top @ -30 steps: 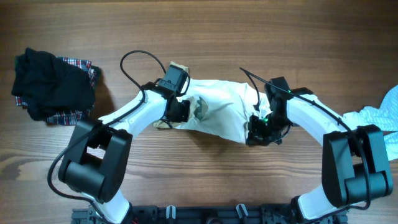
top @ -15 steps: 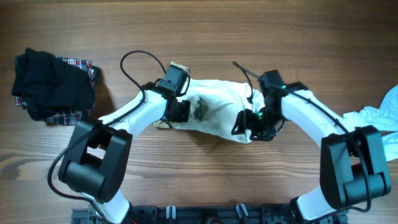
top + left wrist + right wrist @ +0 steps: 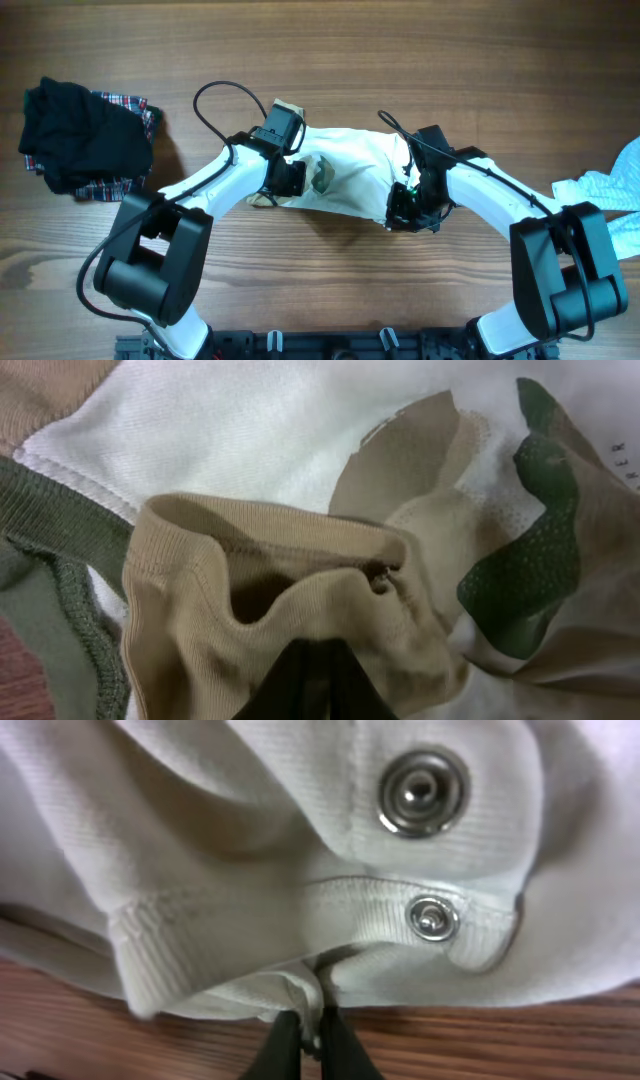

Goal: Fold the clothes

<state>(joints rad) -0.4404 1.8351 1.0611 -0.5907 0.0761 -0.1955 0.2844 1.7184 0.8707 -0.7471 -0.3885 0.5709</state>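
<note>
A white garment (image 3: 352,172) with khaki-tan trim and a green-brown chest print (image 3: 324,177) lies bunched at the table's middle. My left gripper (image 3: 284,184) is shut on its tan ribbed cuff (image 3: 300,610) at the left end; the print shows beside it in the left wrist view (image 3: 520,560). My right gripper (image 3: 405,212) is shut on the white hem (image 3: 300,990) at the right end, just above the wood. That hem carries metal snap buttons (image 3: 424,788). A black piece (image 3: 82,135) on a red-plaid piece (image 3: 128,106) lies far left. A pale-blue piece (image 3: 610,185) lies at the right edge.
The wooden table (image 3: 400,60) carries everything. Black cables (image 3: 215,100) loop above both arms. A green ribbed fabric edge (image 3: 50,520) lies at the left of the left wrist view.
My right gripper has moved left and slightly inward with the white hem, bunching the garment's right end. The left arm has not moved.
</note>
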